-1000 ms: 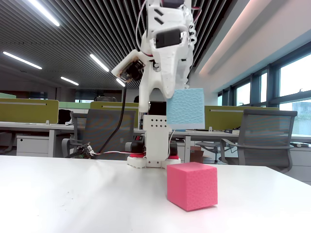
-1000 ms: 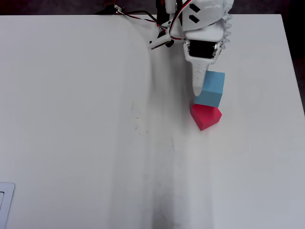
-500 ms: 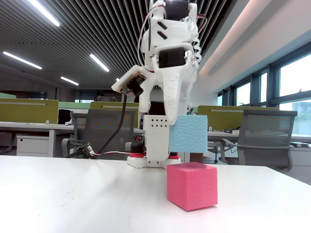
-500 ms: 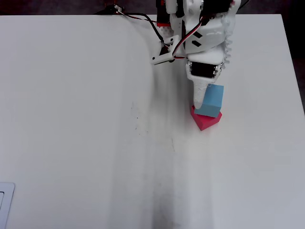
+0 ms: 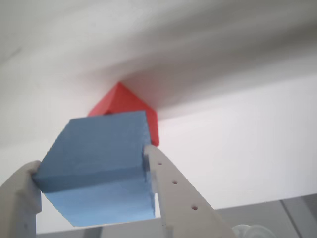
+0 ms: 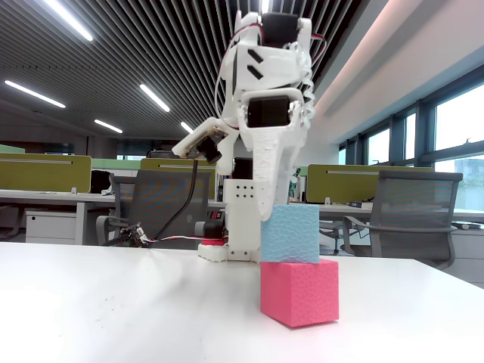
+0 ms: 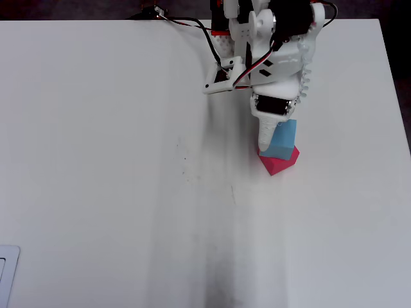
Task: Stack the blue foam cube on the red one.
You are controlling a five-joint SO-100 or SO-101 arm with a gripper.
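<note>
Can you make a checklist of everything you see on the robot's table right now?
Surface: white table, a few faint dark specks near the middle.
Job's things: blue foam cube sits on the red cube, turned a little against it in the overhead view; whether its full weight rests there cannot be told.
Clutter: a pale flat thing at the table's lower left edge in the overhead view, too cut off to name.
Grippers: gripper shut on the blue foam cube, a finger on each side.
Cables: red, black and white wires at the arm's base.
Surroundings: office desks, grey chairs, windows, ceiling strip lights.
</note>
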